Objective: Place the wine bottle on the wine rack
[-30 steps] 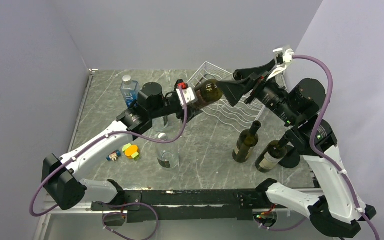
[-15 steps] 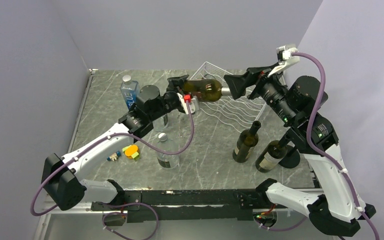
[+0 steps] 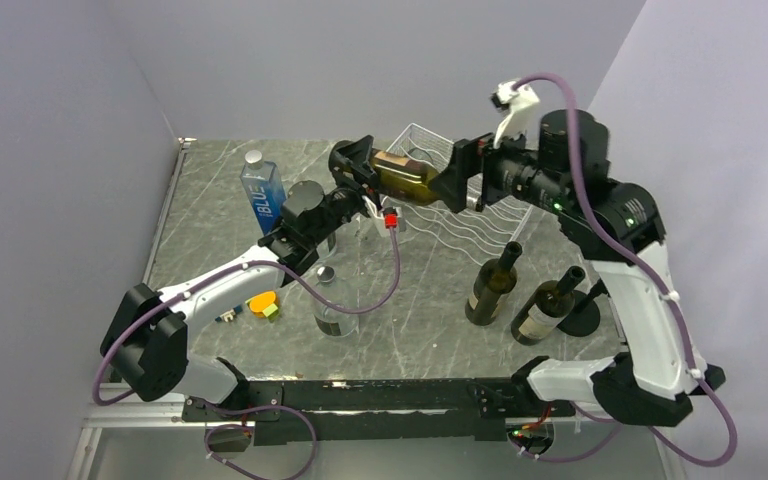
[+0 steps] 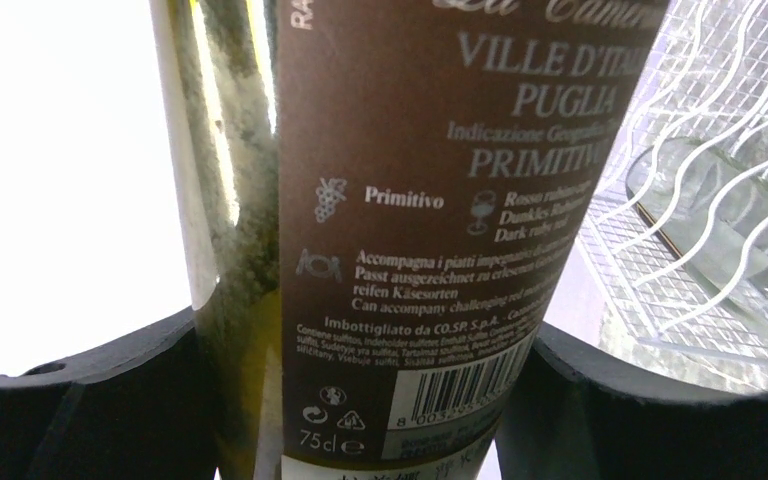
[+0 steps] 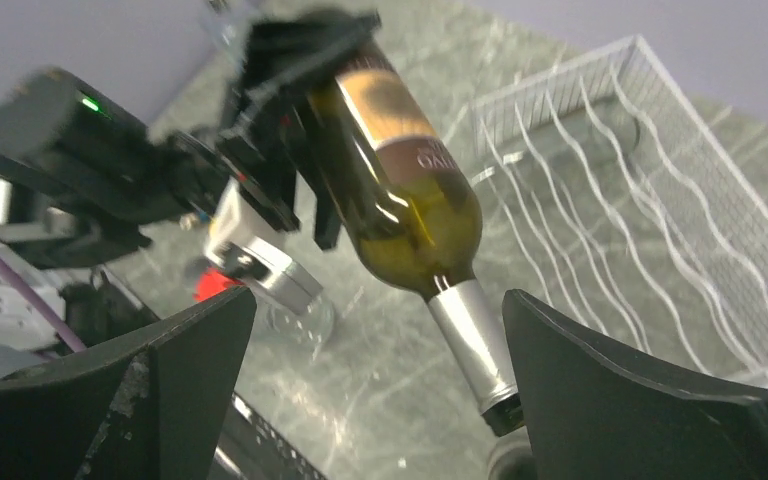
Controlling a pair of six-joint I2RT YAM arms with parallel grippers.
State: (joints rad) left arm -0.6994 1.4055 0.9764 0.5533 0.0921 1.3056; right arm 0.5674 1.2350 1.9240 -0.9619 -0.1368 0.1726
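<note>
Wine bottle (image 3: 407, 174) is shifted further back, held level near wine rack (image 3: 475, 228) left edge, clamped in left jaws; right jaws are spread wide above its neck.

White shells (image 3: 215, 283), black joints (image 3: 155, 350) and purple cables (image 3: 385, 285) (one per arm) are seen, and the left gripper (image 4: 370, 335) and right gripper (image 5: 380, 300) are moulded black.

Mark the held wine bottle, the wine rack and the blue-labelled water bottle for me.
wine bottle (image 5: 415, 230), right wrist view, dark glass shoulder.
wine rack (image 5: 640, 200), right wrist view, wavy white wires.
water bottle (image 3: 262, 200), top external view, blue label.
</note>
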